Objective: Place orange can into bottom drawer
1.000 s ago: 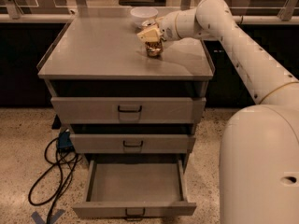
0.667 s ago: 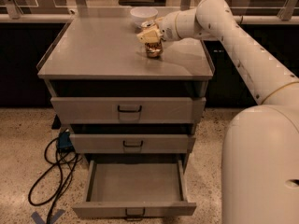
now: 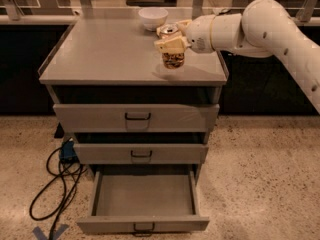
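Note:
The orange can [image 3: 173,60] is upright over the right part of the grey cabinet top [image 3: 110,49], near its front edge, its shadow just beneath it. My gripper [image 3: 171,43] comes in from the right and is shut on the can's upper part, leaving the can's top in view. I cannot tell whether the can rests on the top or hangs just above it. The bottom drawer [image 3: 144,196] is pulled open below, a wide shallow empty tray with a small dark handle [image 3: 143,227] on its front.
A white bowl [image 3: 153,17] stands at the back of the cabinet top, behind the gripper. The two upper drawers [image 3: 137,117] are shut. Black cables [image 3: 52,186] and a blue box [image 3: 68,151] lie on the speckled floor left of the cabinet.
The gripper with the can has shifted a little toward the cabinet's front right. The white robot body at the lower right is no longer in view.

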### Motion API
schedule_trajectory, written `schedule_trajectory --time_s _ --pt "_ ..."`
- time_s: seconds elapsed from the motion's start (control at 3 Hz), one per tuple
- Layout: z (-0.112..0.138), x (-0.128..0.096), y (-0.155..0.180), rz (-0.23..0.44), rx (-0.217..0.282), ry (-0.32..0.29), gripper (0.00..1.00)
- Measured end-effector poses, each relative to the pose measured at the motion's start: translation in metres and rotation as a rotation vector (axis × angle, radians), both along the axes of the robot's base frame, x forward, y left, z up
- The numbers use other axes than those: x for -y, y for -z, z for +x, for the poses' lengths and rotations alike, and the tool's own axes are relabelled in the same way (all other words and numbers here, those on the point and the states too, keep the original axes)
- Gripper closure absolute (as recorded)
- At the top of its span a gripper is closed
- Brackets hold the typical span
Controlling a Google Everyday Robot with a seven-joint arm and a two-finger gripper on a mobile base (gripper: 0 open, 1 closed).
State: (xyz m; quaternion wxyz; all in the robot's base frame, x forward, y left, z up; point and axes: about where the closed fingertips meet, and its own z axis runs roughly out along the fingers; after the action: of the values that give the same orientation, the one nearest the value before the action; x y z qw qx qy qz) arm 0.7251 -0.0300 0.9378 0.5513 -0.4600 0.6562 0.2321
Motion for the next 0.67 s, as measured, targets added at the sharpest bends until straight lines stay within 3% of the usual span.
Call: schedule_trajectory --time_s 0.33,0.67 --pt "-0.023 0.0146 0.0287 -0.004 -0.052 0.002 1.0" --pt "-0.0234 0.0144 0.029 -0.004 -0.052 0.001 1.0"
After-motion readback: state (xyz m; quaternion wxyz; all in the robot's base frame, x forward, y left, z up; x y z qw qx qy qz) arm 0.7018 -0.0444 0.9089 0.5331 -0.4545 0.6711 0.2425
